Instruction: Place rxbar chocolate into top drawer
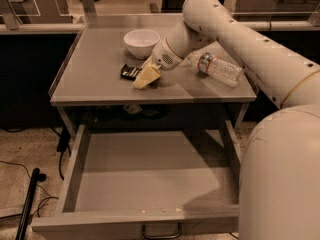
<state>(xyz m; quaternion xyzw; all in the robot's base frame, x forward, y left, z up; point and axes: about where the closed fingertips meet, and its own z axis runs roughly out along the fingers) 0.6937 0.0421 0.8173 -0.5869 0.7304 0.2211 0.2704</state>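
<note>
The rxbar chocolate (pixel 130 72) is a small flat black bar with white lettering. It lies on the grey tabletop (pixel 90 79) left of centre, partly hidden by the gripper. My gripper (pixel 145 77) points down-left with its cream fingers (pixel 148 75) right at the bar's right end, touching or just over it. The top drawer (pixel 100 184) stands pulled fully out below the table and holds nothing. Its dark pull handle (pixel 161 232) shows at the bottom edge.
A white bowl (pixel 141 42) stands just behind the gripper. A clear plastic water bottle (pixel 221 70) lies on its side at the table's right. My arm (pixel 240 44) crosses over the right side. A black pole and cables lie on the floor at left.
</note>
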